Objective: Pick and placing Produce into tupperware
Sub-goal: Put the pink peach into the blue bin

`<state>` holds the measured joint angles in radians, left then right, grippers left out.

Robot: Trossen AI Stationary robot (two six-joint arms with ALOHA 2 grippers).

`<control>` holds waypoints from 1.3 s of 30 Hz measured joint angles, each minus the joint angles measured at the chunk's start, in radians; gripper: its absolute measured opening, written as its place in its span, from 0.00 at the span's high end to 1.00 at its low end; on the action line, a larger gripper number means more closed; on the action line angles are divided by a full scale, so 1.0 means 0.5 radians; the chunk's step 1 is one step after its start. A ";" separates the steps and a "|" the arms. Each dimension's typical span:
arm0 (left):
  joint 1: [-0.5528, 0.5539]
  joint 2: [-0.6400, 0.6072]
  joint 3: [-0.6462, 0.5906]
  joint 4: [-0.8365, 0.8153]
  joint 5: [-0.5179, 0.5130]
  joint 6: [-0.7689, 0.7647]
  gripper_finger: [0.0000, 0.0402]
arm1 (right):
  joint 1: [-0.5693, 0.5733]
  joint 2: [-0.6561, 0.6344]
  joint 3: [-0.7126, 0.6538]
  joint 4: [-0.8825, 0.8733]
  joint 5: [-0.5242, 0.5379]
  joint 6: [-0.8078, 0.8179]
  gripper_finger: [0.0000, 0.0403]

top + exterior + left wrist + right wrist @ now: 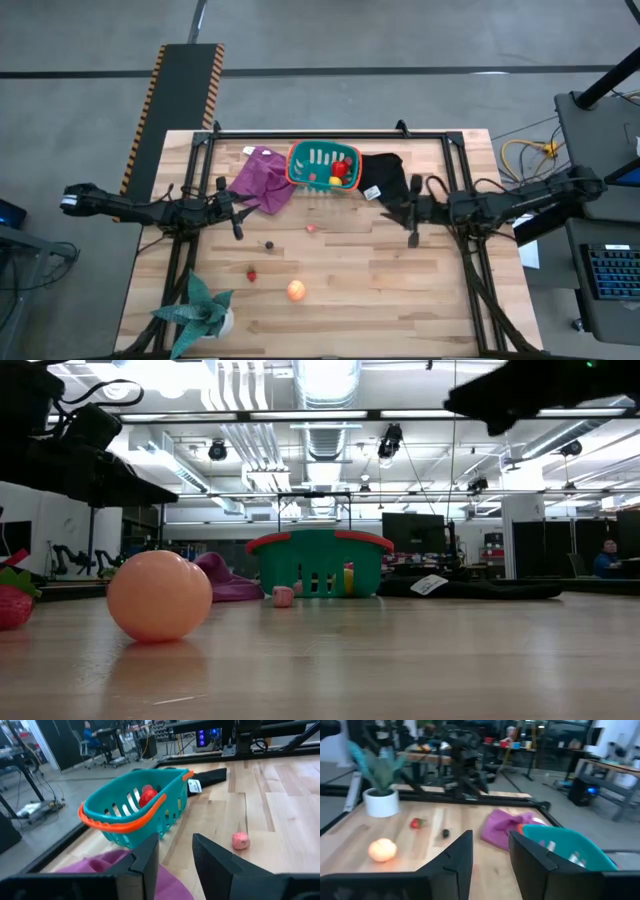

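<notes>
The pale wooden plank table (400, 290) carries everything, with both dark arms hovering over its middle band. At its far edge sits the teal-green slotted plastic tupperware with an orange rim (322, 165), a crumpled purple cloth (262, 180) touching one side and a black cloth (385, 175) the other. Inside lie a red pepper piece (343, 167) and a yellow lemon-like piece (337, 181), so the task looks partly done.

Still out on the table are the orange-peach ball (295, 291), the small pink piece (311, 228), a small red strawberry-like piece (251, 273) and a small dark piece (268, 244).

The left claw (234, 215) and right claw (412, 222) are each slightly parted and empty. The step in hand seems to be choosing the next pick; either claw must drop low over a loose piece, probably the pink one nearest the tupperware.
</notes>
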<state>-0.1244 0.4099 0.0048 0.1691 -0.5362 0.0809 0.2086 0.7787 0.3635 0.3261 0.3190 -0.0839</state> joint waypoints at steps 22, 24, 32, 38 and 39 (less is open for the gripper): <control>0.000 0.000 0.000 0.084 0.000 0.126 0.74 | -0.097 -0.577 -0.512 0.011 -0.288 0.084 0.94; 0.000 0.000 0.000 0.114 0.000 0.135 0.74 | -0.151 -0.575 -0.511 0.012 -0.313 0.055 0.97; 0.000 0.000 0.000 0.131 0.000 0.128 0.74 | -0.315 -0.628 -0.565 0.016 -0.461 0.002 0.98; 0.000 0.000 0.000 0.124 0.000 0.128 0.74 | -0.324 -0.800 -0.710 0.142 -0.488 0.029 0.98; 0.000 0.000 0.000 0.125 0.000 0.128 0.74 | -0.325 -0.818 -0.710 0.134 -0.479 0.040 0.98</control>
<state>-0.1243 0.4099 0.0048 0.2314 -0.5362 0.1450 0.0460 0.3695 0.0086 0.3929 0.0794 -0.0637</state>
